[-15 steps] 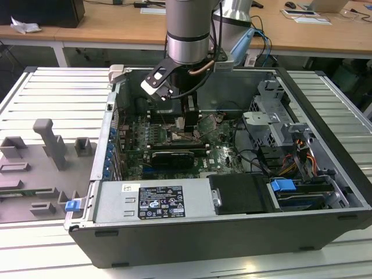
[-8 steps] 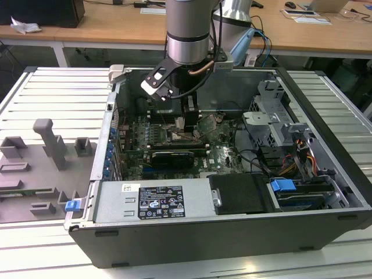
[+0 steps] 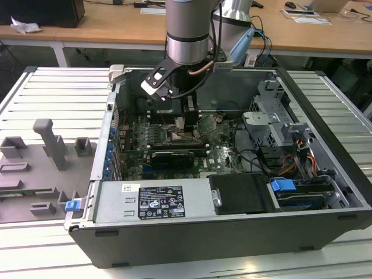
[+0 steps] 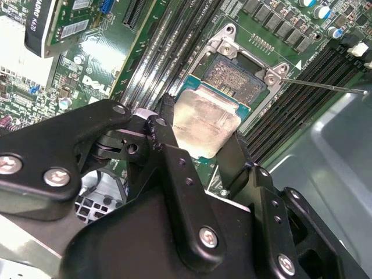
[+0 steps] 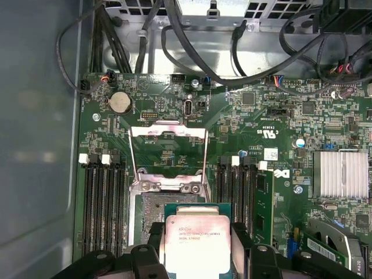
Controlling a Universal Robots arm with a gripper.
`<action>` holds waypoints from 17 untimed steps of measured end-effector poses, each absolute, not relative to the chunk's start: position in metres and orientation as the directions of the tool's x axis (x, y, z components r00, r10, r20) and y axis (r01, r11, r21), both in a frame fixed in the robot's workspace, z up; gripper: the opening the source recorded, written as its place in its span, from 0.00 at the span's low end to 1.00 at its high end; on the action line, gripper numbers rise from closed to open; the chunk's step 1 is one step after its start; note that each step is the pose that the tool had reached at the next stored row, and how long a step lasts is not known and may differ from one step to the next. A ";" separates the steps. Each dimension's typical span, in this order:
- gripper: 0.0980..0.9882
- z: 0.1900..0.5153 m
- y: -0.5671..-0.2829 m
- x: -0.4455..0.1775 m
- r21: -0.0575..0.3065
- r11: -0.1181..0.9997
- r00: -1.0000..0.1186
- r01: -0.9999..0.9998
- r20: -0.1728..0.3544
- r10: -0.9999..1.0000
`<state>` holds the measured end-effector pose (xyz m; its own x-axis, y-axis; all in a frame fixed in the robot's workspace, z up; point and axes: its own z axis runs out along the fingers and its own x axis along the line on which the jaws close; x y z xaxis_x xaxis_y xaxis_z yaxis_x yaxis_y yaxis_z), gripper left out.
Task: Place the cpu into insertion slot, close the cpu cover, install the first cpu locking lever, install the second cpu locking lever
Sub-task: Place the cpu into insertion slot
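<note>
Motherboard (image 5: 250, 131): memory slots (image 5: 102, 203) beside cpu (image 5: 196, 228) in tool (image 5: 198, 243)

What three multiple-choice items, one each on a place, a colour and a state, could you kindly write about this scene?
1. Where is the cpu?
A. on the table outside the case
B. held in the gripper
C. under a shut cover

2. What colour is the circuit board?
A. green
B. red
C. white

3. How does the cpu cover stand?
A. shut over the slot
B. swung open
C. lying outside the case

Answers:
1 B: black fingers clamp two of its edges, at the insertion slot.
2 A: green shows between the parts in both wrist views.
3 B: its frame stands away from the slot, whose dark bed lies bare.
</note>
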<state>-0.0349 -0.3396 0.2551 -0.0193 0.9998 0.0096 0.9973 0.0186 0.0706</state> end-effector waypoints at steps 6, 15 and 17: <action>0.49 0.250 -0.333 -0.035 0.071 0.018 -0.019 0.997 0.010 1.000; 0.49 0.239 -0.330 -0.043 0.071 0.018 -0.019 0.997 0.009 1.000; 0.49 0.238 -0.329 -0.043 0.071 0.018 -0.019 0.997 0.010 1.000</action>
